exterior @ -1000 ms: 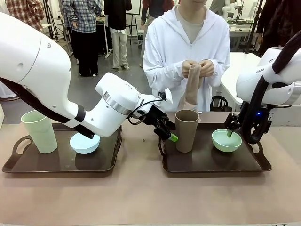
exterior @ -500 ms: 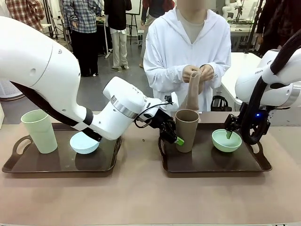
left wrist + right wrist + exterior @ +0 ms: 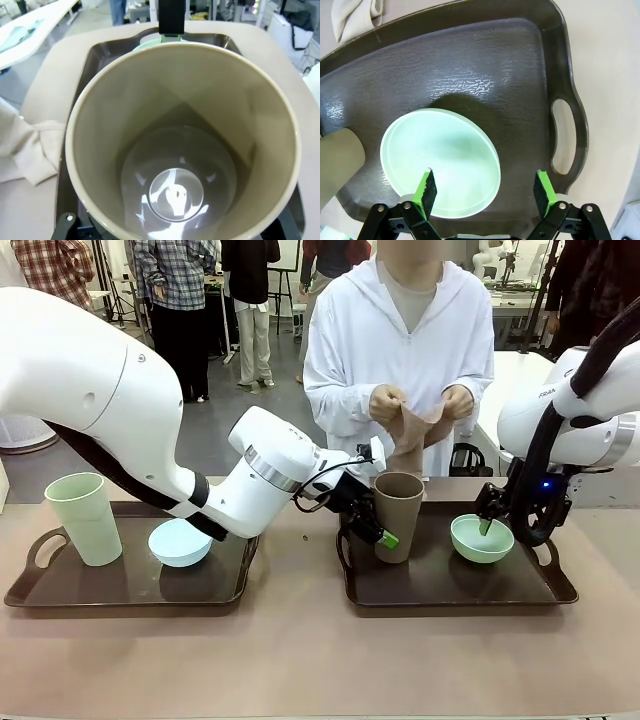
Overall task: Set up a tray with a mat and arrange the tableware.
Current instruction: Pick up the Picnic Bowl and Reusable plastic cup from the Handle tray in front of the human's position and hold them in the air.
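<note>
My left gripper [image 3: 383,533] has reached across to the right tray [image 3: 450,588] and stands open at the brown tumbler [image 3: 398,512]. In the left wrist view I look down into the tumbler [image 3: 180,150], which sits between the spread fingers. My right gripper [image 3: 484,187] hangs open over the mint green bowl [image 3: 440,162], its green pads straddling the near rim; it is over the bowl [image 3: 481,538] on the same tray. The pale green tumbler [image 3: 85,517] and light blue bowl [image 3: 181,542] stand on the left tray [image 3: 120,590]. The person spreads a beige mat [image 3: 412,425] with both hands.
Both dark trays have cut-out handles at their ends [image 3: 560,135]. The left arm's white body [image 3: 250,485] stretches over the left tray's right end. A fold of beige cloth [image 3: 30,150] hangs by the right tray's far side. Bare tabletop [image 3: 320,660] lies in front.
My left gripper has slid right until the brown tumbler sits between its fingers. The person has pulled both hands apart, opening out the beige mat. The right gripper has not moved.
</note>
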